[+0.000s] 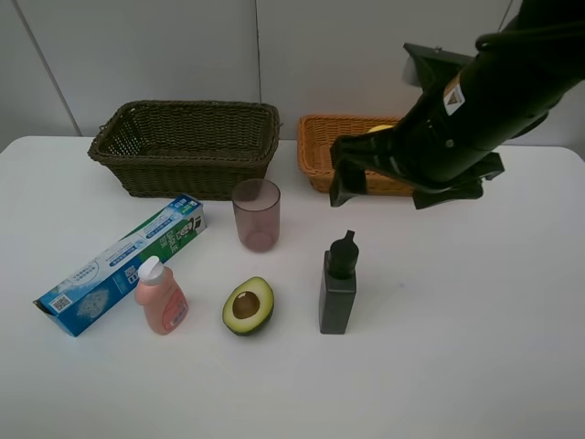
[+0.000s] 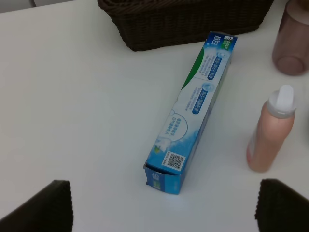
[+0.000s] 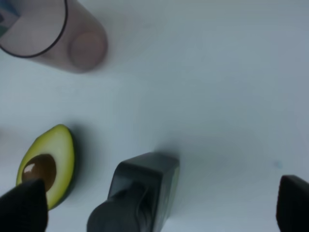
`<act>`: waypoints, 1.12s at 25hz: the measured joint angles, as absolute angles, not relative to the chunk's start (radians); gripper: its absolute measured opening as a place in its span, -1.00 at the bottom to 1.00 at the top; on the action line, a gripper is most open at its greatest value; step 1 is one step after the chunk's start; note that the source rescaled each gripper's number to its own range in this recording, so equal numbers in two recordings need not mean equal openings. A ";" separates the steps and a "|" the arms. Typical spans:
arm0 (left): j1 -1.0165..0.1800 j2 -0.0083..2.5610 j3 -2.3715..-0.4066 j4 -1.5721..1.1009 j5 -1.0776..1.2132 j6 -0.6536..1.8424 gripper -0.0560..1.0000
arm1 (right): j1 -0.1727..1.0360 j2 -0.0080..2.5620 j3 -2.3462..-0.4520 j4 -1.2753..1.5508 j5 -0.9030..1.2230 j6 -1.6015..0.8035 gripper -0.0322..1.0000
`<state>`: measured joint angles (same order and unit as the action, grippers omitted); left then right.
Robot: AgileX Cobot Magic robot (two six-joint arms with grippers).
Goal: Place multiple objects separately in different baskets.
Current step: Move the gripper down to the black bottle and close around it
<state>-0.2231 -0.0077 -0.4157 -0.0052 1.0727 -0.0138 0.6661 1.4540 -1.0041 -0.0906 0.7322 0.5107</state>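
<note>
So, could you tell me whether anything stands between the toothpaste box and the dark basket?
Nothing visible does. The box lies with its green end close to the basket; the cup and pump bottle stand off to the side.

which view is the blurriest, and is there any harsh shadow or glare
Right wrist view: softest, with the dark bottle close to the lens and the cup both out of focus. Left wrist view: sharp, the toothpaste box print crisp. Exterior high view: even light, only faint shadows on the table, no glare.
</note>
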 joint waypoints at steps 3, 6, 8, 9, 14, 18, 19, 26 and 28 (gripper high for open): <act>-0.223 -0.008 -0.416 -0.005 1.073 -0.014 1.00 | 0.693 1.477 -1.004 -0.091 0.734 0.528 1.00; -0.223 -0.008 -0.416 -0.005 1.073 -0.014 1.00 | 0.710 1.522 -1.004 -0.090 0.732 0.531 1.00; -0.223 -0.008 -0.416 -0.005 1.073 -0.014 1.00 | 0.712 1.552 -1.004 -0.090 0.722 0.531 1.00; -0.223 -0.008 -0.416 -0.005 1.073 -0.014 1.00 | 0.712 1.569 -1.004 -0.090 0.715 0.531 1.00; -0.223 -0.008 -0.416 -0.005 1.073 -0.014 1.00 | 0.712 1.657 -1.004 -0.080 0.694 0.535 1.00; -0.223 -0.008 -0.416 -0.005 1.073 -0.014 1.00 | 0.712 1.711 -1.004 -0.068 0.678 0.535 1.00; -0.223 -0.008 -0.416 -0.005 1.073 -0.014 1.00 | 0.712 1.722 -1.004 -0.066 0.675 0.535 1.00; -0.223 -0.008 -0.416 -0.005 1.073 -0.014 1.00 | 0.712 1.757 -1.004 -0.050 0.673 0.538 1.00; -0.223 -0.008 -0.416 -0.005 1.073 -0.014 1.00 | 0.712 1.757 -1.004 -0.037 0.673 0.538 1.00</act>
<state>-0.2231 -0.0077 -0.4157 -0.0052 1.0727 -0.0138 0.7120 1.7566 -1.0041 -0.0366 0.6730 0.5379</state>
